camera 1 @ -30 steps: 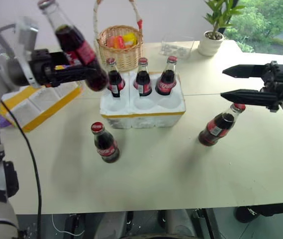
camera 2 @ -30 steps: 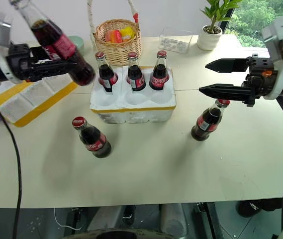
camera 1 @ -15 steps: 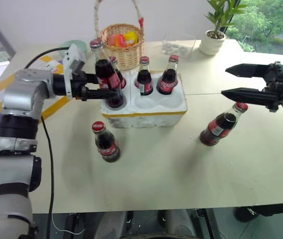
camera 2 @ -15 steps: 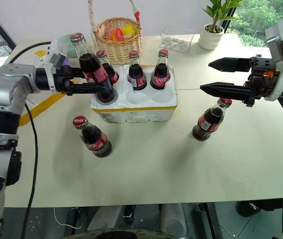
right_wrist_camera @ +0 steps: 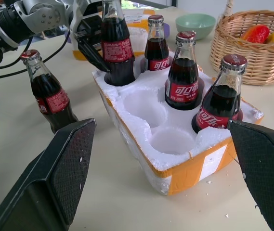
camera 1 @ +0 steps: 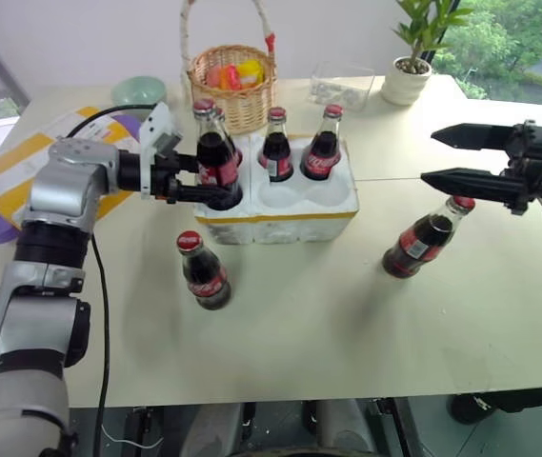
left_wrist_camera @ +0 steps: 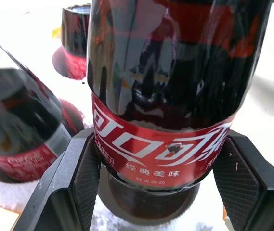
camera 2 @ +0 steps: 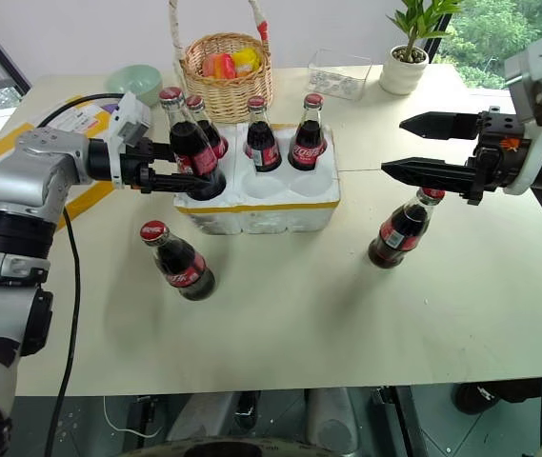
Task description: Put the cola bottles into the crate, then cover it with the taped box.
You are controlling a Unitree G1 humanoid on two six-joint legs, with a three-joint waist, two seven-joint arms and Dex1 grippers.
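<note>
Left eye view: left hand [camera 1: 215,177], clamped on a cola bottle [camera 1: 215,157], has lowered it into the crate [camera 1: 280,205] front-left well; right hand [camera 1: 461,159] wide open, empty.

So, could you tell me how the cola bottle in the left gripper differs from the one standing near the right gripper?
The held bottle sits in the crate's near-left well, clamped by the left gripper; the other bottle stands on the bare table, outside the crate. The open right gripper hovers above that one without touching it. Both are upright, capped in red, with red-and-white labels.
</note>
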